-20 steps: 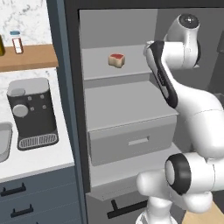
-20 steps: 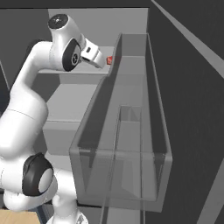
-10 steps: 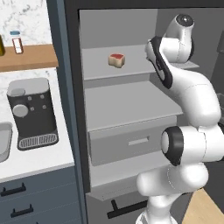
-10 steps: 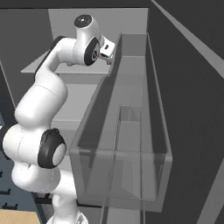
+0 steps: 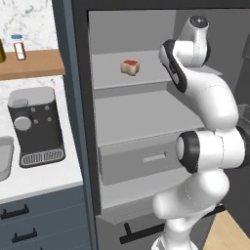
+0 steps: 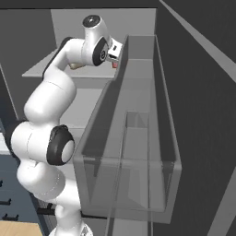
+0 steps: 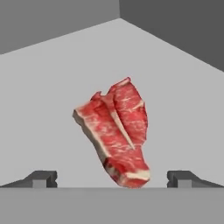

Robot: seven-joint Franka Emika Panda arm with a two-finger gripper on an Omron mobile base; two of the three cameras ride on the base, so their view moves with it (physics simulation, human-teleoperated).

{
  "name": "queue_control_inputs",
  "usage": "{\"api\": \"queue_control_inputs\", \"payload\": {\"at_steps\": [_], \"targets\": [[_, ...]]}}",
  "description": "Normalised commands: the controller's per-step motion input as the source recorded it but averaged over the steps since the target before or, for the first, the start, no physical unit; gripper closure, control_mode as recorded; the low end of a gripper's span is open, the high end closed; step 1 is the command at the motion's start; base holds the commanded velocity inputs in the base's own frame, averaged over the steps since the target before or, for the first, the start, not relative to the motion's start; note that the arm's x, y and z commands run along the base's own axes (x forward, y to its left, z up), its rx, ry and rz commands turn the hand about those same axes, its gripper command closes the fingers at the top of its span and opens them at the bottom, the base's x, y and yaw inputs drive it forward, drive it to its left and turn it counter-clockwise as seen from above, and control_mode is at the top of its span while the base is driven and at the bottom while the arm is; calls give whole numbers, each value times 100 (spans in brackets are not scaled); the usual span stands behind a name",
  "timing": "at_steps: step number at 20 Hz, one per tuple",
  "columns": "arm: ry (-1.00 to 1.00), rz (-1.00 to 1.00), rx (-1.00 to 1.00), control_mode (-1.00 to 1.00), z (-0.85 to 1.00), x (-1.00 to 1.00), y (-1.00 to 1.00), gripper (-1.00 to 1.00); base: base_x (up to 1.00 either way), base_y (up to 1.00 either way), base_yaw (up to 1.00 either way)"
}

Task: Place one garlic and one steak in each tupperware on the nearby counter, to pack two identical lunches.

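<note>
A steak (image 7: 116, 135), red with a cream fat rim, lies on the grey fridge shelf just ahead of my gripper (image 7: 112, 178). The fingertips (image 7: 41, 178) stand wide apart on either side of it, open and touching nothing. From the right base view the gripper (image 6: 115, 59) hovers over the upper shelf, with a red bit of that steak (image 6: 114, 65) under it. Another steak (image 5: 130, 67) sits further left on the same shelf. The white counter (image 5: 44, 176) is at the left. Garlic is out of view. A grey rounded rim (image 5: 4, 158) shows at the counter's left edge; I cannot tell whether it is a tupperware.
The fridge is open, with a lower shelf (image 5: 141, 114) and a grey drawer (image 5: 146, 158). Its door with a clear bin (image 6: 133, 152) stands close on the right. A black coffee machine (image 5: 36, 124) sits on the counter, below a wooden shelf (image 5: 29, 63) with jars.
The arm has swung up and further into the fridge, bringing the hand in over the upper shelf toward the right-hand steak. The jaws stay wide open.
</note>
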Motion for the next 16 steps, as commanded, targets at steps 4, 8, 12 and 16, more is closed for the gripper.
{"api": "queue_control_inputs", "payload": {"at_steps": [4, 8, 12, 16], "targets": [[0, 0, 0, -100, -14, 38, 10, -100, 0, 0, 0], [0, 0, 0, -100, -17, 46, 4, -100, 0, 0, 0], [0, 0, 0, -100, -20, 46, -7, -100, 0, 0, 0], [0, 0, 0, -100, -33, 13, -26, -100, 0, 0, 0]]}}
